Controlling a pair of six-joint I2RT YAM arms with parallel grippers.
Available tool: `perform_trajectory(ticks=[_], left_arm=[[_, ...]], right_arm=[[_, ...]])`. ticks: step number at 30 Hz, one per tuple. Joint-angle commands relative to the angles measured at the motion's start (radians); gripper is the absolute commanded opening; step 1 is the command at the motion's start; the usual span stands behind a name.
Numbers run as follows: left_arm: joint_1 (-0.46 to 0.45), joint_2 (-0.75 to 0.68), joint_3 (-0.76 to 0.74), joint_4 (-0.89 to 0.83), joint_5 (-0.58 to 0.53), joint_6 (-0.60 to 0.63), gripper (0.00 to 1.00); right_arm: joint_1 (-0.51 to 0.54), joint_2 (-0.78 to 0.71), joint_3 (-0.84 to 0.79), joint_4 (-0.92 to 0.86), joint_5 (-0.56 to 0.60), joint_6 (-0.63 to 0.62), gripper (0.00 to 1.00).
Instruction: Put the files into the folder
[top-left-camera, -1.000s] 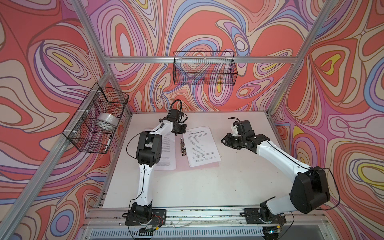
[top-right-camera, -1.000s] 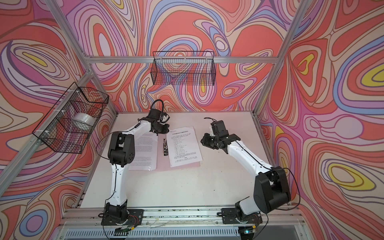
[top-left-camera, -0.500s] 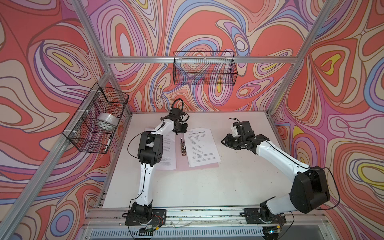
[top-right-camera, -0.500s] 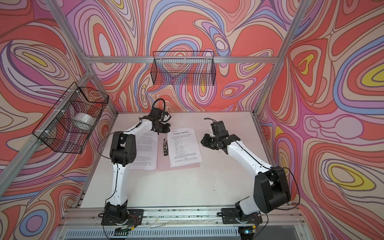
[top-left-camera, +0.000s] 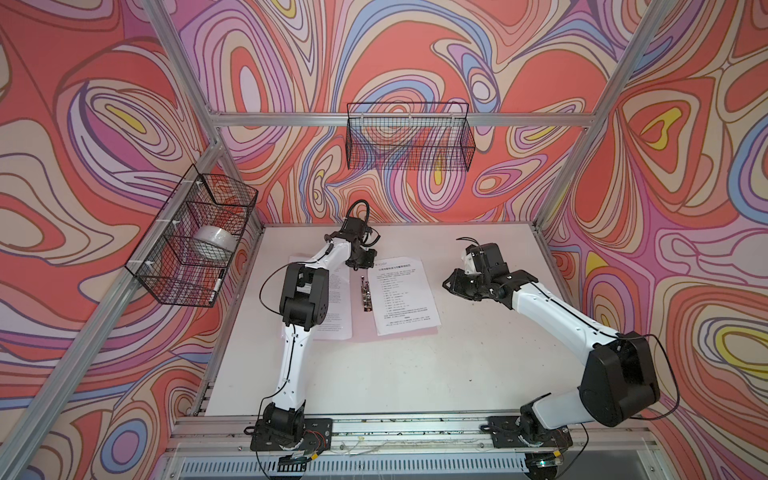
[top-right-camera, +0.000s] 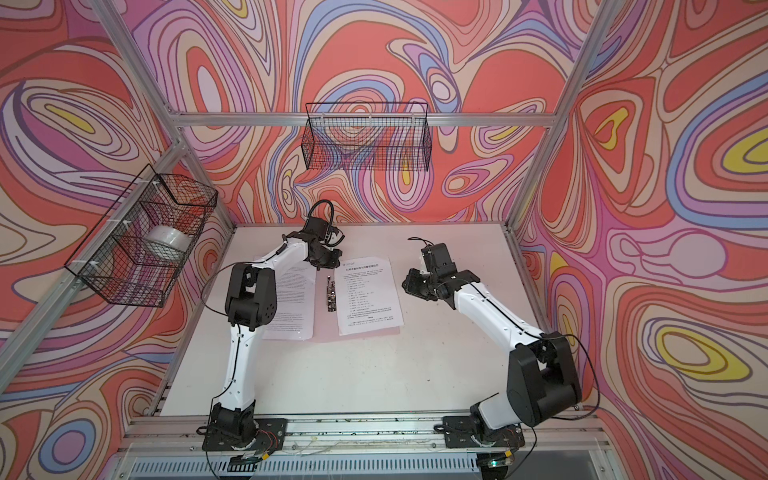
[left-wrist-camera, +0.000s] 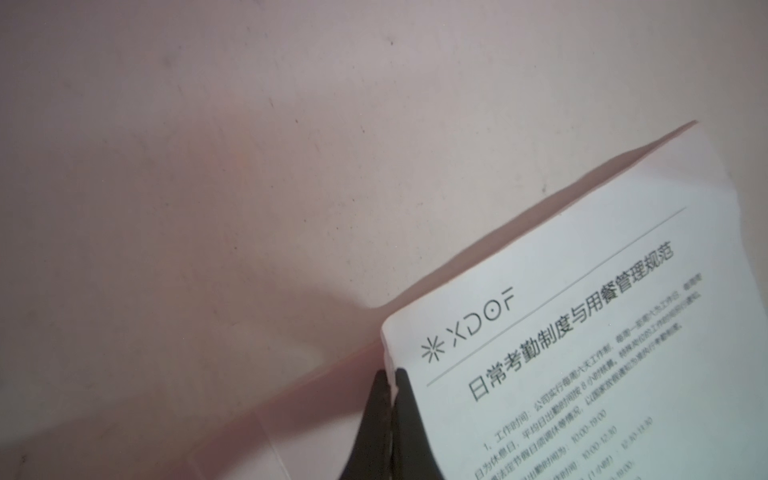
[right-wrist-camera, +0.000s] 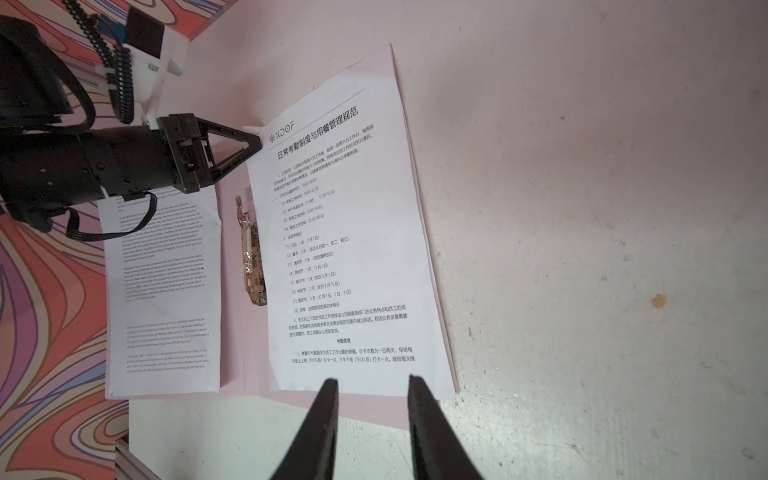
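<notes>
The pale pink folder (top-left-camera: 361, 330) lies open on the white table, with a metal clip (top-left-camera: 365, 293) along its spine. One of the files (top-left-camera: 338, 309) lies on its left half. Another printed sheet (top-left-camera: 401, 295) lies on its right half. My left gripper (top-left-camera: 371, 261) is shut on the far inner corner of that right sheet (left-wrist-camera: 582, 332); in the left wrist view its tips (left-wrist-camera: 390, 374) pinch the paper's edge. My right gripper (right-wrist-camera: 372, 380) is open and holds nothing. It hovers to the right of the folder (right-wrist-camera: 232, 353) in both top views (top-right-camera: 409, 284).
A wire basket (top-left-camera: 195, 241) on the left wall holds a white tape roll (top-left-camera: 214, 245). Another wire basket (top-left-camera: 409, 143) hangs on the back wall. Aluminium frame posts stand at the table's corners. Bare table surface (top-left-camera: 395, 374) lies in front of the folder.
My left gripper has shifted slightly at the far corner of the right sheet, still shut. The right arm has hardly moved.
</notes>
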Motion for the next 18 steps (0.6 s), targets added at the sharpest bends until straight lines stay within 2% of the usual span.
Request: perform_trajectory(ticks=[1, 18], left_arm=[[0.007, 0.029, 0.040, -0.067, 0.000, 0.005, 0.00], [0.010, 0.016, 0.052, -0.092, 0.025, 0.015, 0.00]], right_arm=[[0.007, 0.004, -0.015, 0.019, 0.014, -0.004, 0.30], [0.007, 0.120, -0.027, 0.076, 0.007, -0.012, 0.30]])
